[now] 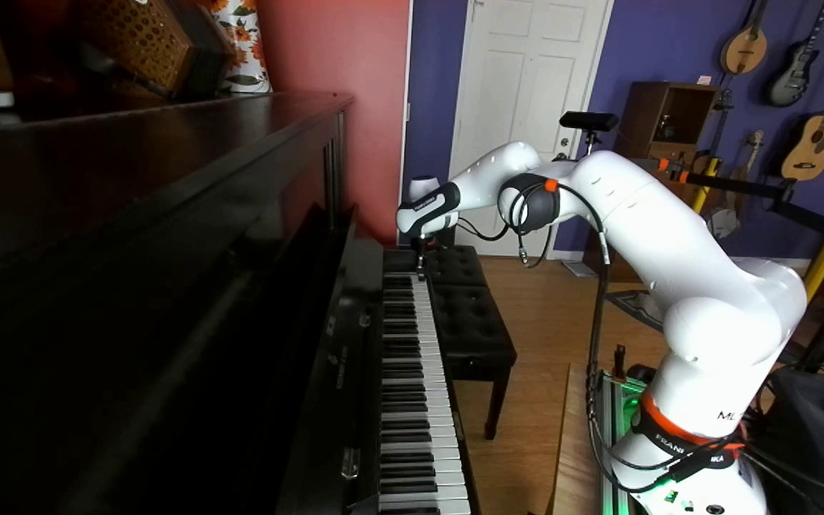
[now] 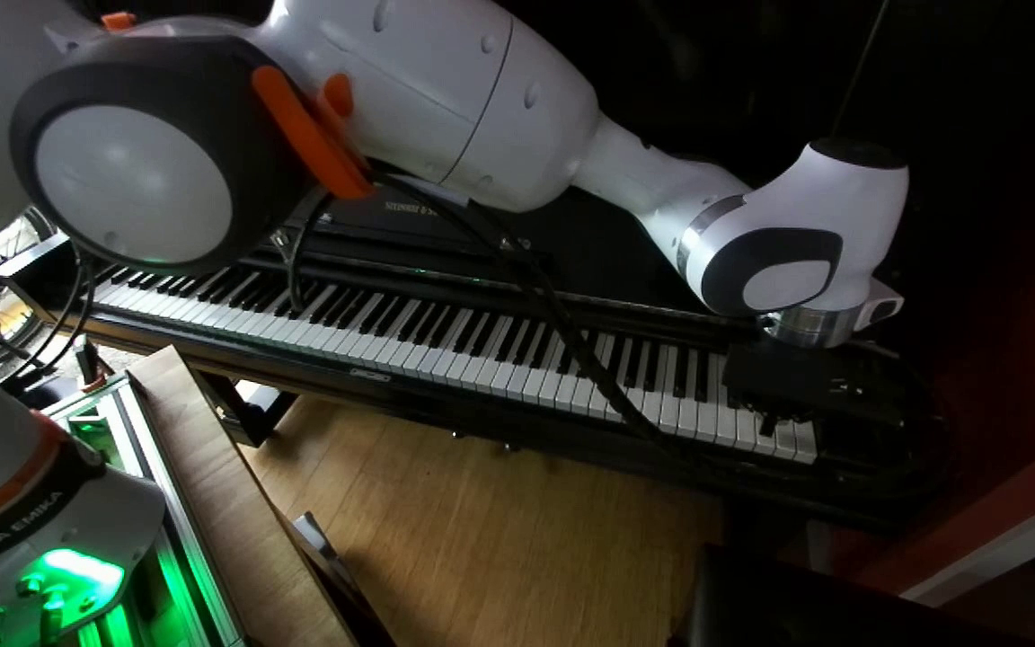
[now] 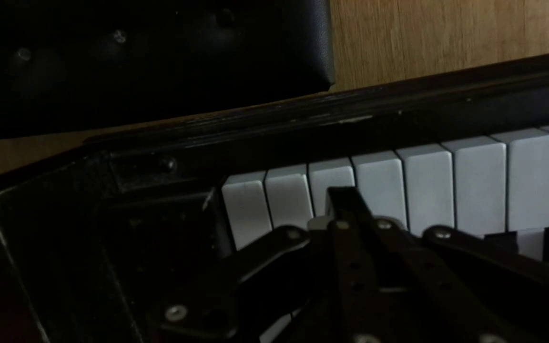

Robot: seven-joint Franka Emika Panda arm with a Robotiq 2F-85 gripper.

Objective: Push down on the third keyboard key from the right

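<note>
The keyboard is a row of white and black keys in a dark upright piano, in both exterior views point(image 1: 440, 443) point(image 2: 482, 370) and the wrist view point(image 3: 479, 186). In the wrist view its end is at the left, against a dark end block. The third white key point(image 3: 330, 177) from that end lies partly behind my gripper point(image 3: 346, 193). My gripper is shut, its fingers together and nothing between them. It points down over the third key, close to the border with the fourth key. It also shows in both exterior views point(image 1: 421, 268) point(image 2: 767, 424). I cannot tell whether it touches the key.
The dark end block point(image 3: 160, 219) stands beside the last key. A front rail point(image 3: 279, 124) runs along the keys. A black padded bench point(image 1: 466, 315) stands close to the piano. The piano's fallboard point(image 1: 340, 343) rises behind the keys. A cable point(image 2: 571, 332) hangs from the arm.
</note>
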